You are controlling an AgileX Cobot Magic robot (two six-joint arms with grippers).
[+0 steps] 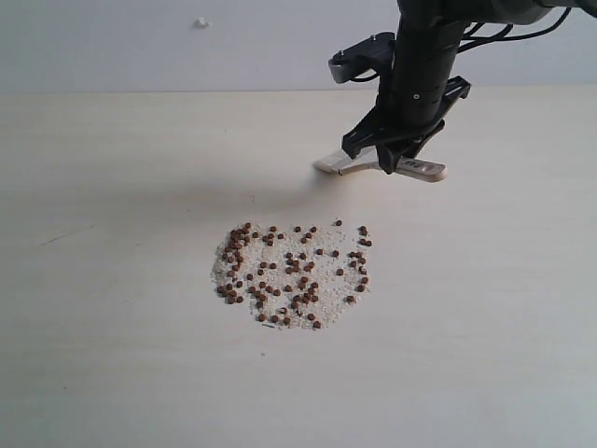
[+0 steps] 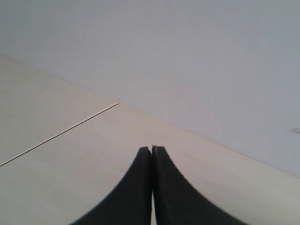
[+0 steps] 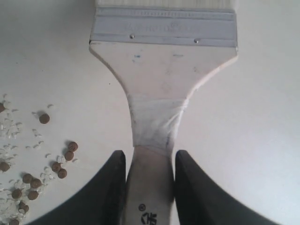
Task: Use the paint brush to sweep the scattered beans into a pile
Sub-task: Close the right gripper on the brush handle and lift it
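1. The right gripper (image 3: 150, 157) has its two fingers clamped on the narrow neck of the paint brush (image 3: 161, 70), gripping the handle's edges behind the wide shoulder and the ferrule (image 3: 164, 28).
2. The wooden handle looks stiff and light, so the neck seems a sound place to hold. Its smooth sides might let the brush twist under side load.
3. The bristles (image 3: 164, 2) probably bend easily, so light pressure should do.
4. The brush sits low over the table (image 1: 112, 373), beyond the beans (image 1: 294, 275) and apart from them. I cannot tell whether it touches the table.
5. The beans lie in a loose patch among whitish grains (image 3: 8, 127). Small and round, they will likely roll, so slow strokes suit them.
6. The left gripper (image 2: 151, 150) has its fingers pressed together on nothing.
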